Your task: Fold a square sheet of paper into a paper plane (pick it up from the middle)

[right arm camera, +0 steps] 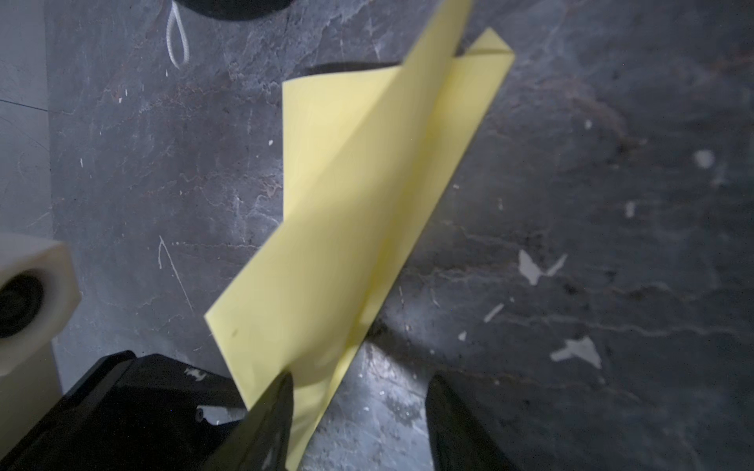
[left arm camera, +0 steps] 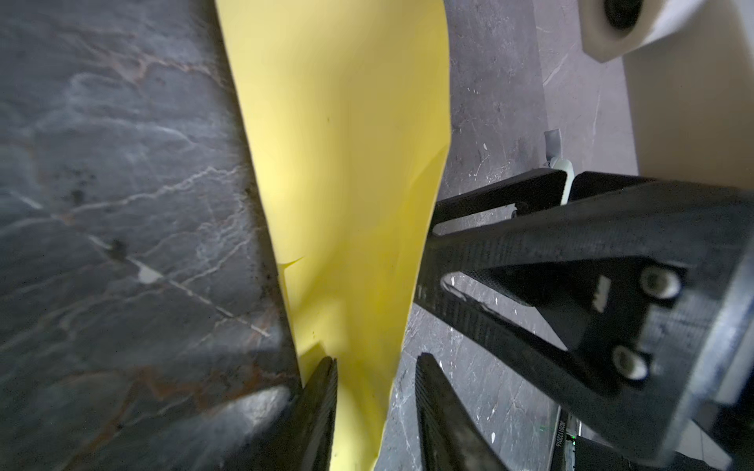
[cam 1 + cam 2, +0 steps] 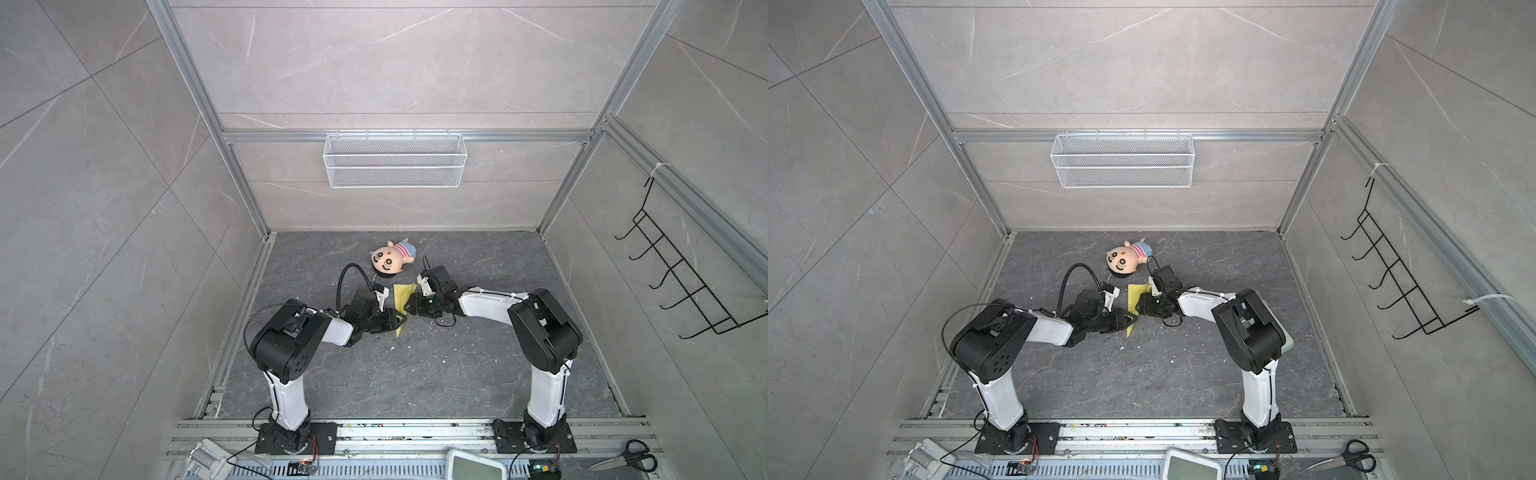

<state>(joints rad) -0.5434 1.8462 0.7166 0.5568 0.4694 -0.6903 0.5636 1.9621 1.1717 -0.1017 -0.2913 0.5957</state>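
The dark marbled desk (image 3: 415, 374) carries everything. The plush doll (image 3: 390, 257) lies toward its 12 o'clock side. At 5 o'clock from the doll the yellow sheet of paper (image 3: 402, 296), folded lengthwise with a flap raised, runs from 12 to 6 o'clock. The left end effector (image 3: 397, 323) meets its 6 o'clock end, jaws narrowly apart with the paper between them, one finger touching it. The right end effector (image 3: 409, 308), at its 3 o'clock side, stands wide, clamping nothing
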